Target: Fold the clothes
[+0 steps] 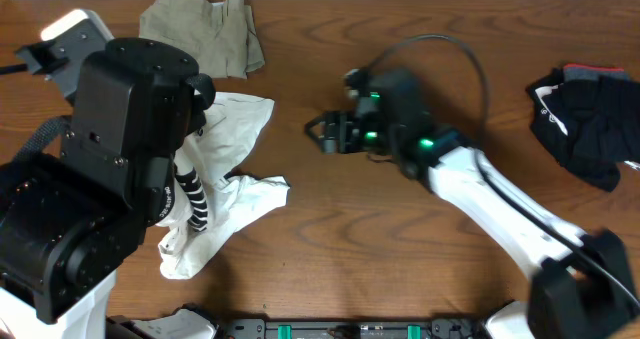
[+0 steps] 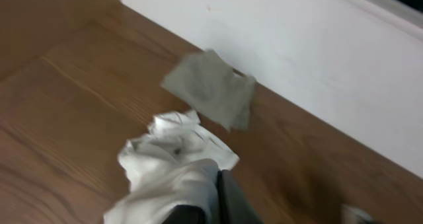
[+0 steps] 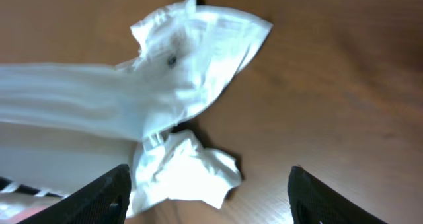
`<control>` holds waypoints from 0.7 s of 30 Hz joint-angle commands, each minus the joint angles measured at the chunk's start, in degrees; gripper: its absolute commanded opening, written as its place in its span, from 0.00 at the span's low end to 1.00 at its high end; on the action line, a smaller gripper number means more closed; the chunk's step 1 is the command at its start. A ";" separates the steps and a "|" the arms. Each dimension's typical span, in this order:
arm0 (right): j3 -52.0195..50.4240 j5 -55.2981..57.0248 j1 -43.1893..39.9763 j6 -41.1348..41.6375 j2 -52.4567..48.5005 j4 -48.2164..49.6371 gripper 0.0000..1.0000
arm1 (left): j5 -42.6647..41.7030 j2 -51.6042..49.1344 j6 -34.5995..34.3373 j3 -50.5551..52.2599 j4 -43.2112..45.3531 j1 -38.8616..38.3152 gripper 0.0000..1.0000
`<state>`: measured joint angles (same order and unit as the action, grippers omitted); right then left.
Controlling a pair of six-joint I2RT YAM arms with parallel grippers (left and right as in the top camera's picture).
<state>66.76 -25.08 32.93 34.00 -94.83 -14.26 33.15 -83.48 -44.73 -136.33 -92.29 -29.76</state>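
Note:
The white T-shirt (image 1: 235, 179) with a black block-stripe print lies crumpled at the table's left, partly lifted under my left arm. It also shows in the left wrist view (image 2: 175, 158) and the right wrist view (image 3: 178, 85). My left gripper (image 2: 215, 201) is shut on a fold of the T-shirt and holds it up. My right gripper (image 1: 325, 132) is open and empty, to the right of the shirt; in its own view its fingers (image 3: 208, 194) straddle bare table and a shirt edge. Khaki trousers (image 1: 205, 31) lie at the back left. A black bundle (image 1: 585, 119) lies at the far right.
The left arm's black body (image 1: 110, 169) covers much of the shirt's left side. A white wall (image 2: 297, 59) runs along the table's back edge. Bare wood (image 1: 380, 249) lies between the shirt and the right arm.

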 commanded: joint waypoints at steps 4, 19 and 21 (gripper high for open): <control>16.09 12.63 5.35 -3.02 -7.78 -12.41 0.79 | -15.69 0.15 6.10 -0.72 -4.48 -0.68 0.06; 20.41 4.79 5.18 3.91 -19.10 1.79 0.74 | -24.15 3.30 4.33 -0.72 -4.48 -3.85 0.06; 20.41 3.56 5.18 3.98 -20.04 2.78 0.75 | -27.23 3.65 5.64 -0.72 -4.48 -5.51 0.06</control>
<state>86.50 -18.79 38.06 36.05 -113.78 -12.29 12.21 -80.71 -40.49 -136.33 -92.31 -33.58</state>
